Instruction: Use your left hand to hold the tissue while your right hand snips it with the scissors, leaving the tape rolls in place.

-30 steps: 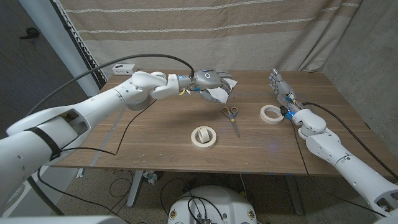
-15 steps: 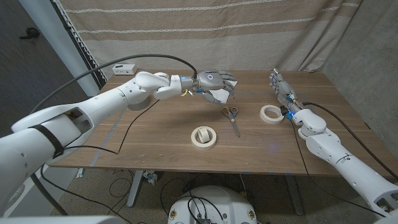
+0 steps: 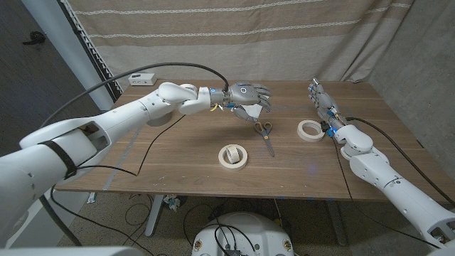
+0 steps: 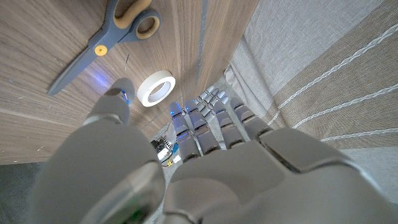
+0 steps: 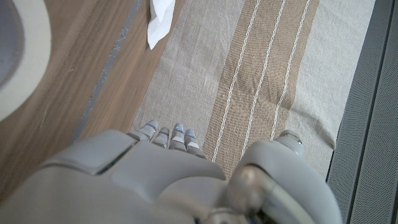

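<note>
A cream tape roll (image 3: pixel 233 156) is seen nearest the table's (image 3: pixel 170 160) front edge, lying flat near the middle. Behind it and slightly to the right lie the scissors (image 3: pixel 265 134), closed, with grey-blue and tan handles pointing away and the blades toward the front; in the left wrist view the scissors (image 4: pixel 106 38) are shown with a yellow pivot screw.

A second roll (image 3: pixel 309 129), whiter, is placed farther right, just beside the right wrist; it is also seen in the left wrist view (image 4: pixel 156 88).

The left hand (image 3: pixel 248 98) is held above the table just behind the scissors' handles, back upward, fingers part open above the tissue (image 3: pixel 249 112). The tissue is seen as a small white crumpled piece lying on the table below the palm, its lower edge close to the scissors' handles; whether it touches them cannot be told. In the right wrist view the tissue (image 5: pixel 160 20) appears as a white, folded, pointed scrap against the wood.

The right hand (image 3: pixel 320 97) is seen at the table's right side, beyond the whiter roll, fingers straight and close together pointing away, nothing held. A small white box (image 3: pixel 142 79) sits at the far left corner, before the striped curtain (image 3: pixel 284 35).
</note>
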`<state>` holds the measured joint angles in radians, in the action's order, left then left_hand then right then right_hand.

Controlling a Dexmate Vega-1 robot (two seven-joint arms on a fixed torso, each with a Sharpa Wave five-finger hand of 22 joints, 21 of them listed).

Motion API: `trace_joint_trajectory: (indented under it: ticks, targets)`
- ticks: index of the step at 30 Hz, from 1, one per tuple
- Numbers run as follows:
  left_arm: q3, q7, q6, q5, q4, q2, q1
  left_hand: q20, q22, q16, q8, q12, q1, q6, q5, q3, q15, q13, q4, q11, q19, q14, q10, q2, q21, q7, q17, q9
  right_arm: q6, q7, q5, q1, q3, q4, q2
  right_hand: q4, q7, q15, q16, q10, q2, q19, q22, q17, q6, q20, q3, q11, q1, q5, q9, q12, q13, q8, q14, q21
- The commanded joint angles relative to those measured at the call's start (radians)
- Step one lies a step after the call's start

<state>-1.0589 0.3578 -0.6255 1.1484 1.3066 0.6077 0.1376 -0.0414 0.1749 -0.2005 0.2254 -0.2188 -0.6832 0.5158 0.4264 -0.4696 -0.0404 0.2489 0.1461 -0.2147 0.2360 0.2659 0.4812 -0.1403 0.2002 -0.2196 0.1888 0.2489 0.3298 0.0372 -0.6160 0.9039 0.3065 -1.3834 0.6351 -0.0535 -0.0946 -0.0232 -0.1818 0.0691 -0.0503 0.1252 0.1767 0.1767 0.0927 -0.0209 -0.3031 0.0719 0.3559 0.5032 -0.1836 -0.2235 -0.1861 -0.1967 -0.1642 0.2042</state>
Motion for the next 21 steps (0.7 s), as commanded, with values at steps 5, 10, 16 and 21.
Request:
trace_joint_trajectory:
  ticks: [5, 10, 16, 21]
  targets:
    - [-0.019, -0.034, -0.05, -0.046, -0.03, -0.025, -0.011, -0.127, 0.004, -0.011, 0.004, -0.011, 0.003, -0.003, 0.001, 0.001, -0.176, 0.004, -0.001, 0.0, 0.014, 0.019, 0.013, 0.004, 0.011, -0.001, 0.004, 0.003, 0.002, 0.0, -0.001, 0.003, -0.003, -0.005, 0.003, -0.005, -0.013, -0.01, -0.008, -0.006, 0.002, 0.005, 0.002, 0.003, -0.003, 0.013, -0.001, 0.017, 0.01, 0.004, -0.002, -0.004, -0.002, -0.006, 0.0, -0.001]
    - [-0.023, -0.045, -0.056, -0.045, -0.035, -0.028, -0.012, -0.121, 0.006, -0.013, -0.002, -0.012, 0.001, -0.017, 0.001, -0.001, -0.177, 0.005, 0.0, 0.0, 0.026, 0.039, 0.011, 0.005, 0.014, -0.001, 0.006, 0.0, 0.004, 0.001, -0.002, 0.002, -0.004, -0.003, 0.002, -0.005, -0.013, -0.011, -0.008, -0.007, 0.002, 0.004, 0.002, 0.003, -0.003, 0.018, -0.001, 0.017, 0.01, 0.005, -0.002, -0.004, -0.002, -0.006, 0.001, -0.001]
    - [-0.031, -0.039, -0.066, -0.031, -0.04, -0.03, -0.017, -0.1, 0.008, -0.015, -0.002, -0.012, -0.001, -0.02, 0.001, -0.003, -0.177, 0.006, 0.001, 0.0, 0.016, 0.056, 0.007, 0.006, 0.008, -0.001, 0.008, -0.002, 0.0, -0.001, -0.004, 0.003, -0.003, -0.003, 0.0, -0.005, -0.013, -0.013, -0.007, -0.01, 0.001, 0.003, 0.002, 0.002, -0.003, 0.024, -0.001, 0.022, 0.01, 0.005, -0.002, -0.004, -0.001, -0.005, 0.002, -0.001]
    - [-0.045, -0.021, -0.057, 0.003, -0.046, -0.033, -0.023, -0.089, 0.008, -0.015, -0.001, -0.012, -0.003, -0.02, 0.001, -0.004, -0.178, 0.006, 0.002, 0.0, 0.012, 0.061, 0.007, 0.007, 0.007, -0.001, 0.01, -0.002, 0.0, -0.004, -0.003, 0.005, -0.005, -0.005, 0.003, -0.005, -0.02, -0.015, -0.008, -0.012, 0.001, 0.0, 0.002, 0.002, -0.007, 0.027, -0.001, 0.025, 0.011, 0.006, -0.002, -0.004, -0.001, -0.007, 0.006, -0.001]
